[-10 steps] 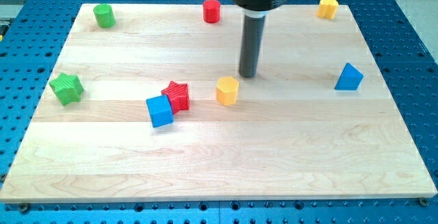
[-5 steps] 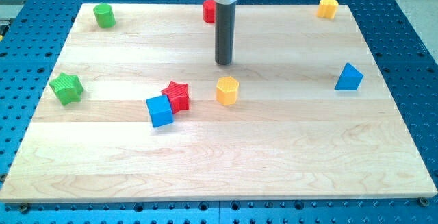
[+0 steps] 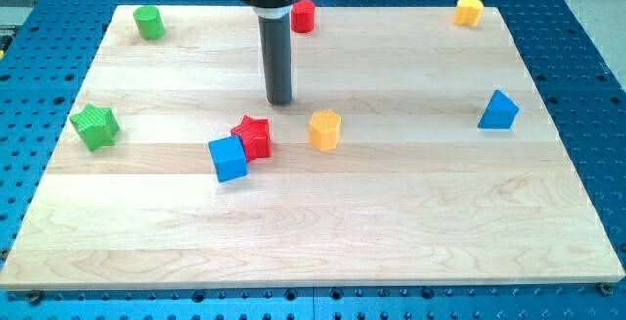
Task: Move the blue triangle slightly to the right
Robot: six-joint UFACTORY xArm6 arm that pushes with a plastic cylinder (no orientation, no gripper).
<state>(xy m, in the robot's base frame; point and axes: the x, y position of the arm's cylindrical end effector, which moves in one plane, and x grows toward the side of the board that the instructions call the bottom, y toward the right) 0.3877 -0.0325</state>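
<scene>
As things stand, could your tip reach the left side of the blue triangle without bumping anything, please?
Probably yes. My tip stands well to the view's left of the blue triangle. Only the yellow block lies near that path, slightly lower in the view, so a straight run rightward should likely pass above it.

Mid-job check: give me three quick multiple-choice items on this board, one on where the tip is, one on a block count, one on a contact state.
1. Where is my tip?
A. Touching the blue triangle
B. Above the red star, toward the view's top, touching nothing
C. At the view's bottom edge

2. How many yellow blocks are on the board?
A. One
B. Two
C. Three

3. How do the red star and blue cube stand?
A. Touching
B. Far apart
C. Stacked

Answers:
1 B: the tip stands just above the red star, far to the left of the blue triangle.
2 B: one yellow block mid-board, another yellow block at the top right.
3 A: the star abuts the blue cube.
</scene>
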